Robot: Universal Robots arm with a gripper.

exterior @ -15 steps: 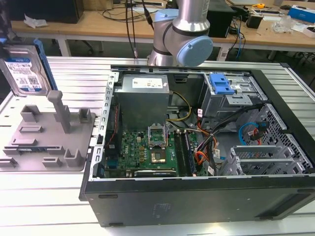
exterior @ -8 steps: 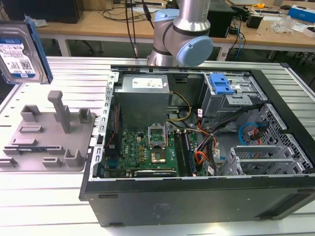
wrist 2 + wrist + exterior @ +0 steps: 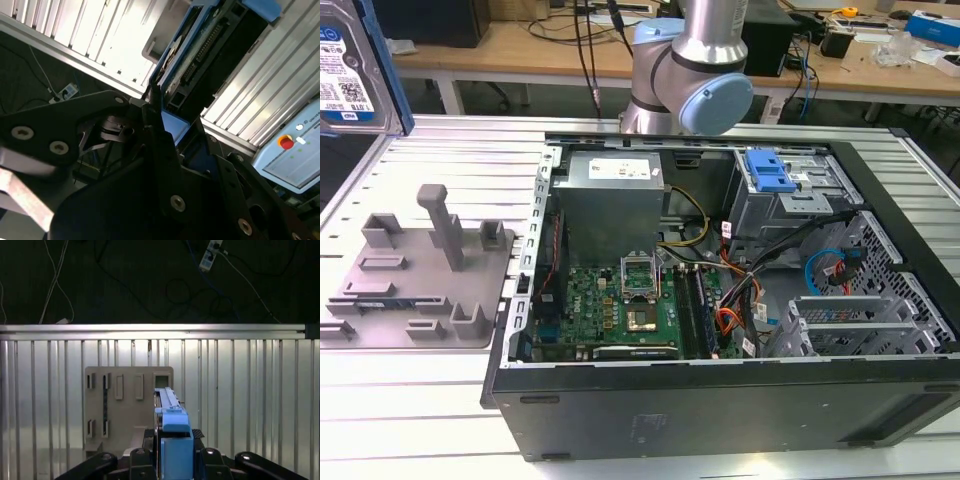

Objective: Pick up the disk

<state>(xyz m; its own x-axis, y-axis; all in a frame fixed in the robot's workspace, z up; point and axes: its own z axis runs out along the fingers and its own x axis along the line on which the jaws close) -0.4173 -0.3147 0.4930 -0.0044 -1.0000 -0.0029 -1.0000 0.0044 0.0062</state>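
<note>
The disk, a silver drive with a white-and-blue label and blue rails, hangs high at the exterior view's left, above the ribbed table. In the first wrist view the disk shows edge-on, its blue rail towards the camera, with my gripper shut on it, black fingers pressed to either side. The second wrist view shows the disk reaching out from between the dark fingers. It touches neither the table nor the tray below.
A grey moulded tray with upright posts lies on the table under the disk, also the grey moulded tray. An open computer case with a blue caddy fills the exterior view's right. The arm's base stands behind it.
</note>
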